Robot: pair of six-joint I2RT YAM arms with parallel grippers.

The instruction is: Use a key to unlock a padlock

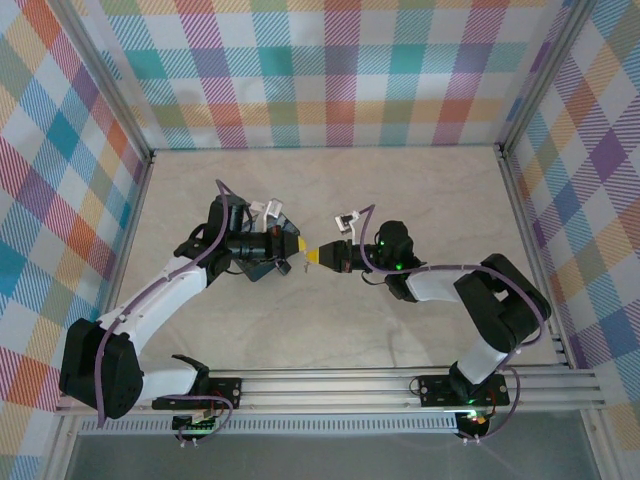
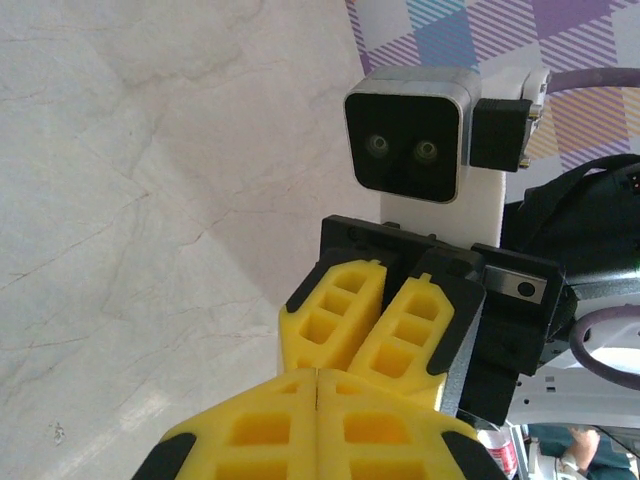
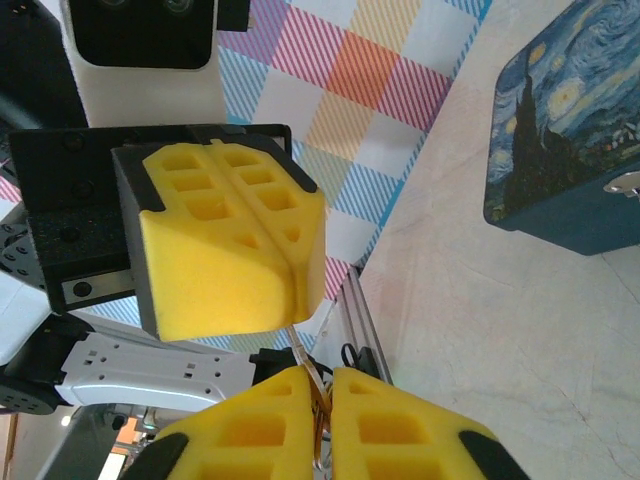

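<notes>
Pinches the key [image 3: 306,355], thin, stiff, light and probably slippery, in mid-air at the tips of the right gripper [image 3: 318,378] and left gripper [image 3: 298,295], best gripped flat across its head, well apart from the padlock [image 3: 570,140] hanging on the box's clasp.

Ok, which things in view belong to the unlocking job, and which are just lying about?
Belong to the job:
- padlock, hanging on the box's clasp
- key, a thin piece at the two pincers' tips
- left pincer, shut
- right pincer, shut

Just there:
- marble table
- plaid walls
- metal rail at the near edge
</notes>
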